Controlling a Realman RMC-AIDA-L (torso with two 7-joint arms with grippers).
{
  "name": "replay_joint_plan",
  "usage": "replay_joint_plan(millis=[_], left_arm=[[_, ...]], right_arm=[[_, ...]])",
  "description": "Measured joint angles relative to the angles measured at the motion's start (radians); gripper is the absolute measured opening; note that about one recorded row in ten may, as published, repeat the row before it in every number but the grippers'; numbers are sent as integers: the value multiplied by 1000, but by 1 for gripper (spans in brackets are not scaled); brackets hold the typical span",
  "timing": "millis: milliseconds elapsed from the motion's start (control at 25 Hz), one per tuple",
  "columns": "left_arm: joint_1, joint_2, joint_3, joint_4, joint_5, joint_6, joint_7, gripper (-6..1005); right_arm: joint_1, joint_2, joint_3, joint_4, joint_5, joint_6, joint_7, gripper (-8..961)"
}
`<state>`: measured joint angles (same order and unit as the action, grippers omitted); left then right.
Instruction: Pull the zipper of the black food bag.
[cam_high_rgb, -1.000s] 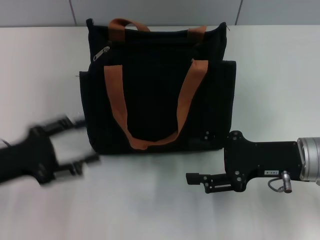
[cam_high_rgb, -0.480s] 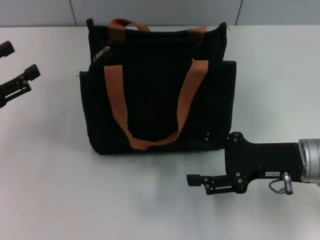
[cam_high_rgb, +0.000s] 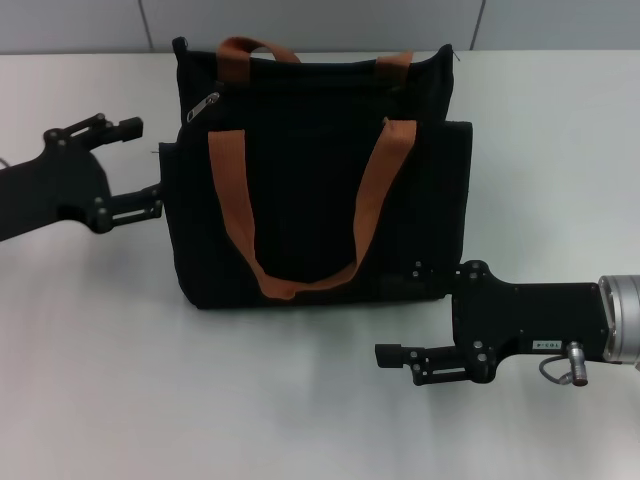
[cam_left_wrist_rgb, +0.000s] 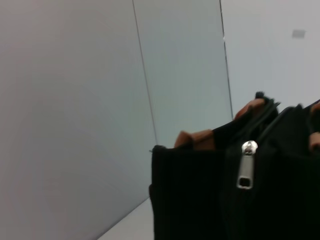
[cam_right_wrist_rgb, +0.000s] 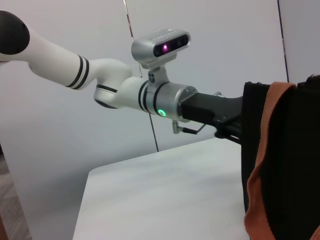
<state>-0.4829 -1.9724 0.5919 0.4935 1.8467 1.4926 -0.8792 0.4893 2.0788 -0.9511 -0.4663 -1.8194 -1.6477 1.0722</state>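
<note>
Head view showed the black food bag (cam_high_rgb: 315, 175) standing upright on the white counter (cam_high_rgb: 300, 400), its front pocket panel facing the camera and its two orange-brown straps (cam_high_rgb: 300, 215) slack across it. The zipper (cam_high_rgb: 203, 106), a small silver pull tab, sat on the track at the bag's top edge toward the robot's left corner; in the left wrist view it hung against black fabric (cam_left_wrist_rgb: 245, 165). The left end effector (cam_high_rgb: 140, 160) was just beside the bag's left edge, below the level of the pull, with its fingers spread and gripping nothing. The right end effector (cam_high_rgb: 395, 357) rested over the counter near the bag's lower right corner, idle; its fingers were apart. The bag looked soft and light, so it would likely bunch or slide when the track was tugged. The tab seemed thin, smooth and free to swing, best pinched across its flat faces near its loose end. Bracing the fabric beside the track would probably help.
</note>
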Motion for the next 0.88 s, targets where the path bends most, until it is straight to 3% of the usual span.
replay_joint_plan(millis=[200,480,720,880], left_arm=[[-26,-15,-2,1,-7,-80,44,784],[-38,-22,-19,8,-15,-79,66,778],[-23,-40,-30,2,-77,-67,94,601],[-17,-44,-29,1,-96,-57,95,405]], right_arm=[[0,0,0,0,0,0,0,785],[0,1,0,0,0,0,0,784],[0,1,0,0,0,0,0,783],[0,1,0,0,0,0,0,782]])
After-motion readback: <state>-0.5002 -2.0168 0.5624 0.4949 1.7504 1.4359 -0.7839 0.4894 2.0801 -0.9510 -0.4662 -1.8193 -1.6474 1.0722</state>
